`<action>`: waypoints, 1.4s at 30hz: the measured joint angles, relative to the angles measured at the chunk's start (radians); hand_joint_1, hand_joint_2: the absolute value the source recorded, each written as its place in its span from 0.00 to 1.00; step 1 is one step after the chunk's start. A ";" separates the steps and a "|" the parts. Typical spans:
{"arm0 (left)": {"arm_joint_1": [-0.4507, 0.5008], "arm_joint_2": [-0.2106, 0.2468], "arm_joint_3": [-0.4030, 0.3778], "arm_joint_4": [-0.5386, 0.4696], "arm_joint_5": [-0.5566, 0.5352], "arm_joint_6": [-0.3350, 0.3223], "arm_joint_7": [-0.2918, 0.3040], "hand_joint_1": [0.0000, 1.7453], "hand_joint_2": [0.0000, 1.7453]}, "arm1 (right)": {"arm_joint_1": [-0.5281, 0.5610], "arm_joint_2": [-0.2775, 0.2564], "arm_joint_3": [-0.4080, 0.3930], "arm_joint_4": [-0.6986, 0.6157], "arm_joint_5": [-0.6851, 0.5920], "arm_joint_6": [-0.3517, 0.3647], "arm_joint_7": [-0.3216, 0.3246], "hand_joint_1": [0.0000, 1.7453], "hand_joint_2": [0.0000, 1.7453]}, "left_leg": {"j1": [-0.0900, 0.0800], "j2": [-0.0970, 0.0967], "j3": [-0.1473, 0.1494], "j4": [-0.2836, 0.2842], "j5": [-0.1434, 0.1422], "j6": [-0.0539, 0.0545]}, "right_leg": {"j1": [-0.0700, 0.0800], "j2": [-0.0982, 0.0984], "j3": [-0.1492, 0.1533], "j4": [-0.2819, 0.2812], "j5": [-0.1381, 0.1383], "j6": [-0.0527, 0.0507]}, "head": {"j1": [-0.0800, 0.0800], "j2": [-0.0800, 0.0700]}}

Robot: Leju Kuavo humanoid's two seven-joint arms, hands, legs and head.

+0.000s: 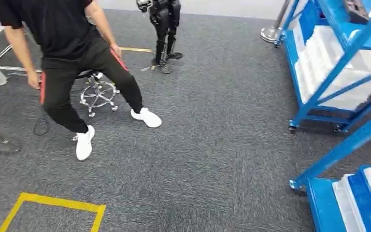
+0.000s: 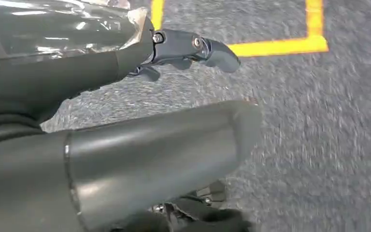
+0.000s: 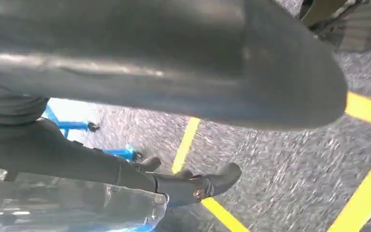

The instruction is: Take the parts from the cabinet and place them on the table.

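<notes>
Head view: grey carpet. The blue cabinet (image 1: 319, 92) stands at the right with white bins (image 1: 328, 53) on its shelves. A person (image 1: 72, 53) sits on a stool (image 1: 98, 94) at upper left, and a yellow tape square (image 1: 53, 203) marks the floor at lower left. No table is in sight, so the drop-off appears to lie off-frame and more walking is likely needed.

Left wrist view: the left hand (image 2: 77, 82) hangs over the carpet. Its dark fingers (image 2: 193, 48) run straight out from the edge of the hand's own clear plastic cover (image 2: 53, 29) and are empty. The thumb stands apart on the other side. This is not a real hold.

Right wrist view: the right hand (image 3: 53, 150) is much the same. Its fingers (image 3: 193, 186) are extended beside a glossy clear wrap (image 3: 77, 212), with the thumb well off it. Again nothing is held.

Judgement: no part sits between the two hands, with both hands open and empty. The parts have yet to be taken from the cabinet.
</notes>
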 joint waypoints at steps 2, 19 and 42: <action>0.005 0.000 0.000 0.000 0.000 0.000 0.001 0.00 0.00 | 0.001 0.000 0.000 0.000 0.000 0.000 -0.001 0.00 0.00 | 0.000 -0.006 -0.054 0.099 -0.019 0.001 | 0.006 0.028 -0.001 0.000 0.001 -0.002 | 0.000 0.000; 0.003 0.000 0.000 0.000 -0.006 -0.005 0.008 0.00 0.00 | 0.006 0.003 0.000 0.000 0.000 0.000 0.002 0.00 0.00 | -0.011 0.054 0.058 -0.221 0.169 0.056 | 0.008 0.006 -0.143 0.271 -0.099 0.050 | 0.009 0.000; -0.002 0.000 0.000 0.000 -0.019 -0.009 0.021 0.00 0.00 | 0.002 0.002 -0.003 0.000 -0.005 0.000 0.024 0.00 0.00 | -0.003 -0.053 0.046 -0.203 0.171 0.035 | 0.016 0.132 -0.030 0.019 -0.004 0.033 | 0.000 0.000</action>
